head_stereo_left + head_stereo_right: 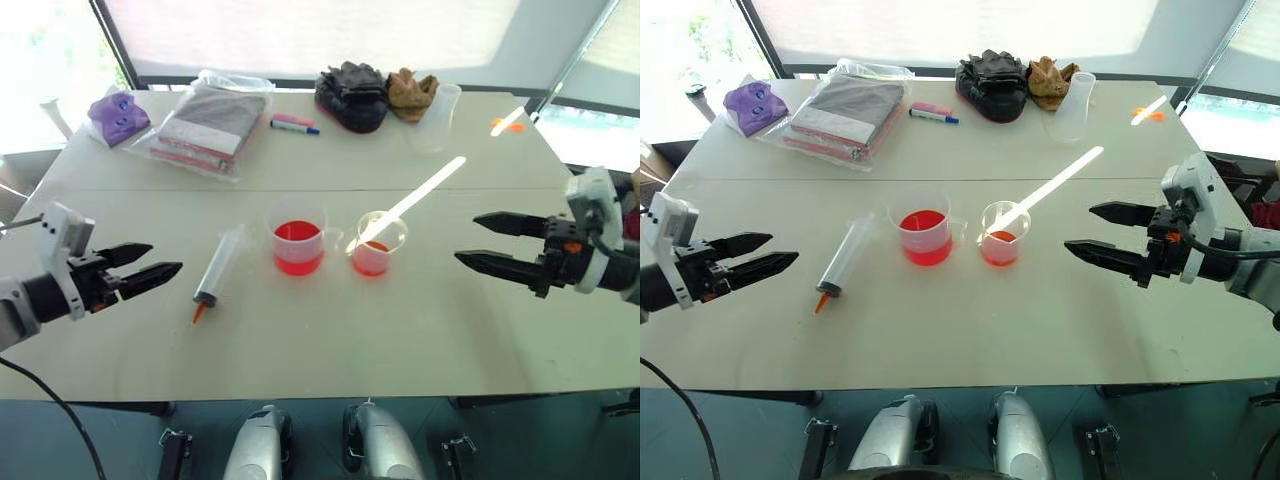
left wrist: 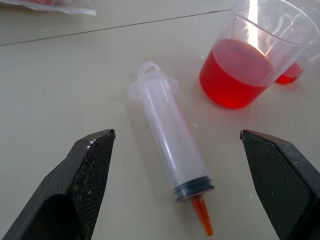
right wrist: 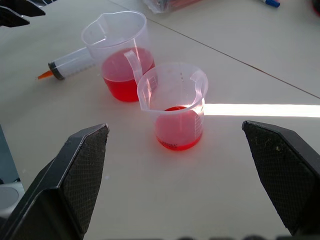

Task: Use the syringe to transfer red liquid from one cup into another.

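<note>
The syringe [image 1: 217, 266] lies flat on the counter [image 1: 300, 340], just left of the handled beaker [image 1: 298, 240] of red liquid [image 1: 298, 250]; the smaller cup [image 1: 377, 243] stands beside it. The left tool [image 1: 152, 262] and right tool [image 1: 478, 242] hover wide open, empty.

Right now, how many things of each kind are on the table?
Cups with red liquid: 2
Empty frosted cup: 1
Syringe: 1
Markers: 2
Bagged pack: 1
Purple toy: 1
Cloth heaps: 2
Orange item: 1
Total: 11
</note>
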